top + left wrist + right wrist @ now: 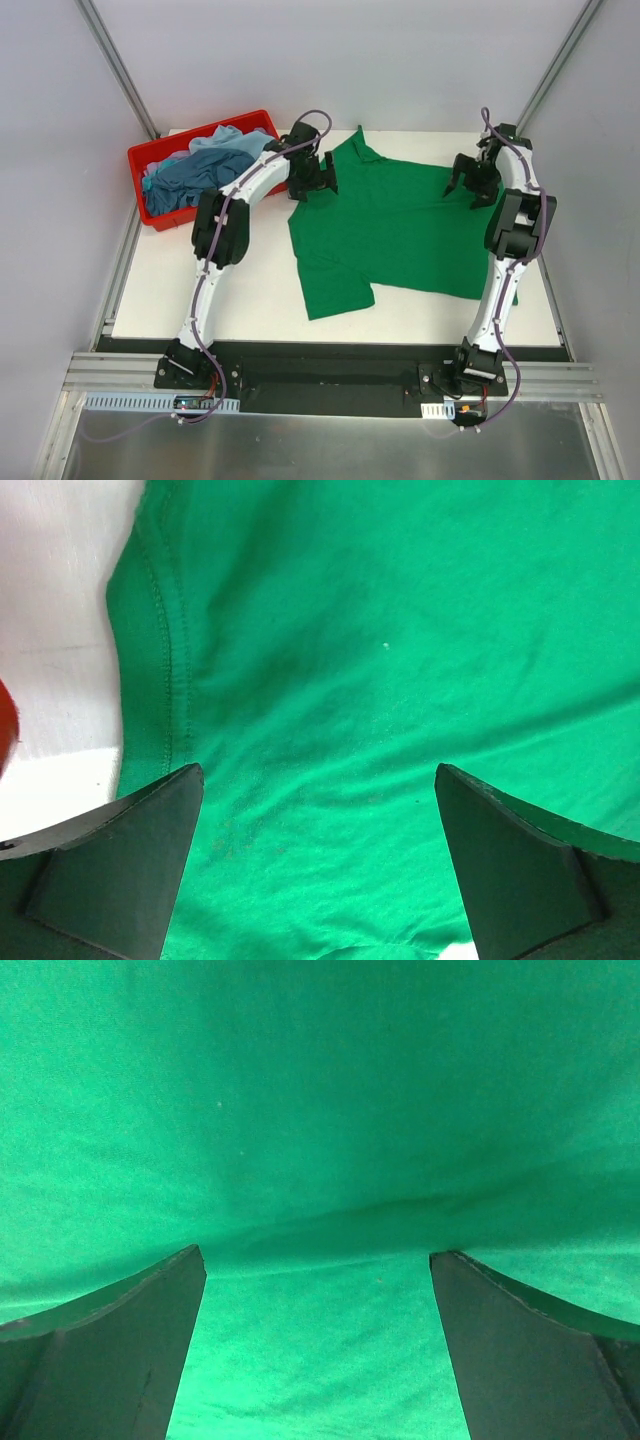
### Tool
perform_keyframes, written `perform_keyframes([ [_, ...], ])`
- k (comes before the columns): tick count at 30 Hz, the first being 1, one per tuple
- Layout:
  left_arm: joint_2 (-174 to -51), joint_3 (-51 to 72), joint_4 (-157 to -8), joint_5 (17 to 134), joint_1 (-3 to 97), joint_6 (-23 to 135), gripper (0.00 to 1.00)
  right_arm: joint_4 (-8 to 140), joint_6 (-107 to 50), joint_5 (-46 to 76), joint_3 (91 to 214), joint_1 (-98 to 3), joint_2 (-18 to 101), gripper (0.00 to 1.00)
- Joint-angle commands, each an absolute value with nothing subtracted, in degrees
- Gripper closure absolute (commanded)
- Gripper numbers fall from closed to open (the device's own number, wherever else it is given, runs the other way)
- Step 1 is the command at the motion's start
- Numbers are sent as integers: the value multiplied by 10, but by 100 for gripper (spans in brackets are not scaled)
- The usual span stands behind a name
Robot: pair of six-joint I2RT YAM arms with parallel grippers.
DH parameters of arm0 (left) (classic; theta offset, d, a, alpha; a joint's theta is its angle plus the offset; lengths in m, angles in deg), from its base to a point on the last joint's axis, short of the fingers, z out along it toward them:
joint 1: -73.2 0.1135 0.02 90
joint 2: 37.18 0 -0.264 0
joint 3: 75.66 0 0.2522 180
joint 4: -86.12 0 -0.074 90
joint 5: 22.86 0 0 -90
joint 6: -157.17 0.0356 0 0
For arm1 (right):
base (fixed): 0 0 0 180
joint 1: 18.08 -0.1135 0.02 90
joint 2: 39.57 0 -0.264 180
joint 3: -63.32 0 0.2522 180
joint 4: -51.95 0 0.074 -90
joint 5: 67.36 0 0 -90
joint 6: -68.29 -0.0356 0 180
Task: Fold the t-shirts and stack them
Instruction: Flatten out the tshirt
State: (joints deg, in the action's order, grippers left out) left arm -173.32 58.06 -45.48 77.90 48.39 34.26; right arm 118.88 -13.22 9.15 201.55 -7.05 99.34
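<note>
1. Spreading across the white table top (250, 300), the bright green short-sleeved fabric t-shirt (400, 230) lies mostly flat directly beneath both grippers. One sleeve is rumpled on the side farthest from the arm bases. Expect it to be light, limp and without stiffness: lifted from one point alone, it will probably sag and bunch.
2. Outboard of the left gripper sits the red rectangular plastic bin (136, 172). It holds a crumpled dark teal-blue shirt (195, 180) and a pale blue shirt (225, 140), equally soft and probably tangled together.
3. Your left gripper (315, 190) hovers with its jaws spread wide, holding nothing, over the shirt's upper corner on the bin side.
4. Your right gripper (465, 193) is likewise wide open and empty, over the opposite edge of the cloth.
5. Just left of the left fingers runs a double-stitched edge (165, 660). That thicker seam looks like the surest place to pinch, since a single layer may slip.
6. Ahead of the right fingers a shallow crease (400, 1205) crosses the fabric. Pinch at a raised fold like that, and lift both sides together.
</note>
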Motion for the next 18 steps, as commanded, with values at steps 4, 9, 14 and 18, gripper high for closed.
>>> perform_keyframes([
  [4, -1596, 541, -448, 751, 435, 399, 1, 1191, -138, 184, 1881, -86, 748, 4],
  [9, -1409, 335, -434, 685, 395, 354, 1, 1087, -183, 259, 1606, -86, 514, 4],
  [14, -1281, 144, -435, 691, 359, 290, 1, 1034, -275, 327, 1388, -80, 340, 4],
  [18, -1248, 44, -435, 718, 295, 263, 1, 1002, -337, 336, 1286, -41, 238, 4],
])
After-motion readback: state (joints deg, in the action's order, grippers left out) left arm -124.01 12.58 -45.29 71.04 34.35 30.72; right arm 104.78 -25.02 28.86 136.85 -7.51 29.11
